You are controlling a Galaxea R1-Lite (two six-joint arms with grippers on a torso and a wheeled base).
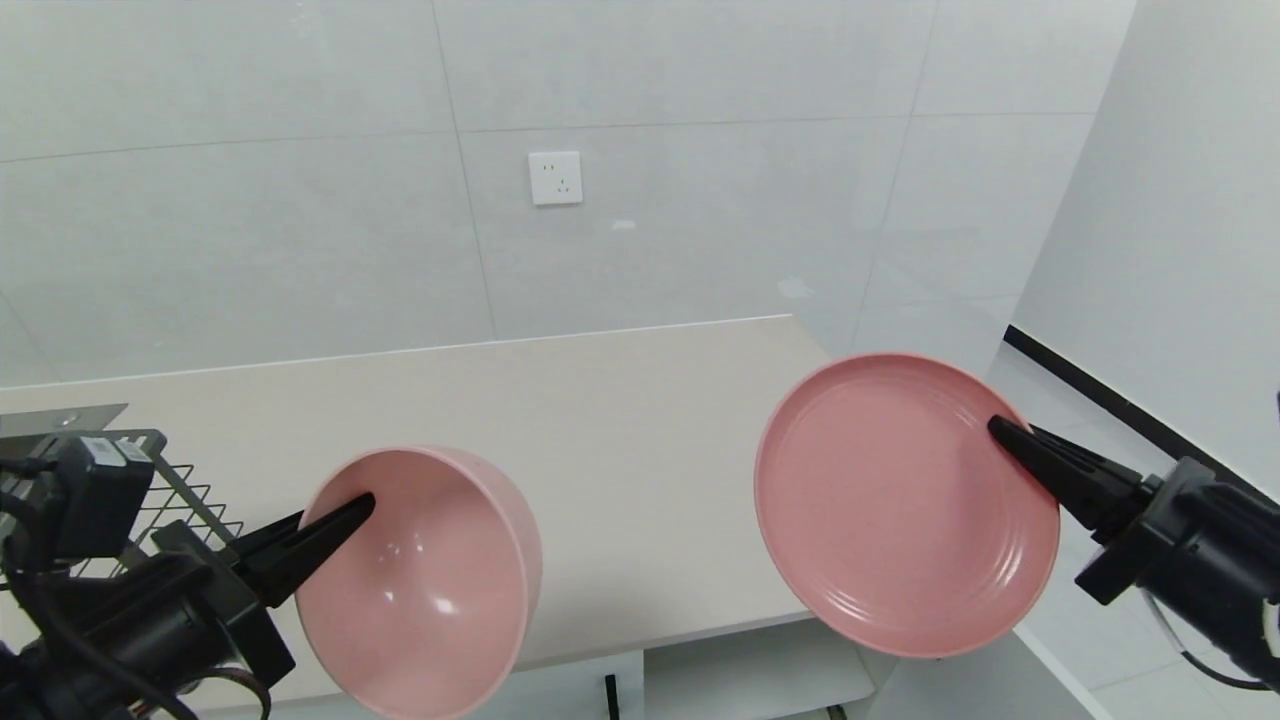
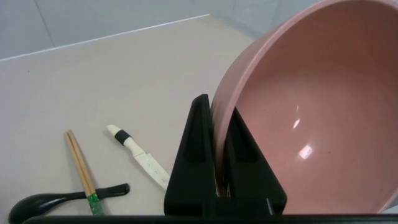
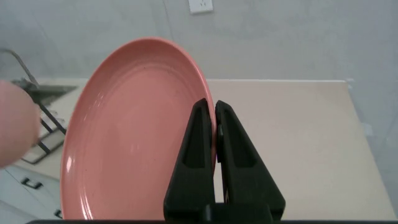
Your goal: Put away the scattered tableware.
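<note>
**Grasp state.** The left gripper (image 1: 365, 503) is clenched on the rim of the pink bowl (image 1: 430, 590), with one finger inside the wall and one outside. The bowl hangs clear of the table (image 1: 620, 420), tilted so that its opening faces up and back toward the robot. The right gripper (image 1: 1000, 428) is clenched the same way on the rim of the pink plate (image 1: 900, 500). It holds the plate tilted in the air at the table's right end.

**Handling.** Both pieces appear rigid and glossy, and probably light. A smooth rim held in a narrow pinch may pivot or slide, so a deep bite on the rim is advisable. The rim is the only practical hold on either piece — the plate offers no other edge to grip, and the bowl wall is too wide to span. Set-down should be gentle, since the material cannot be confirmed as unbreakable.

**Surface and room.** The table top is pale, flat and matt. On it lie chopsticks (image 2: 81, 171) crossing the handle of a black spoon (image 2: 56, 200), with a knife (image 2: 140, 160) just beside them. A wire rack (image 1: 170, 480) stands at the left end — the likely destination. Behind is a tiled wall with a socket (image 1: 555, 178).
</note>
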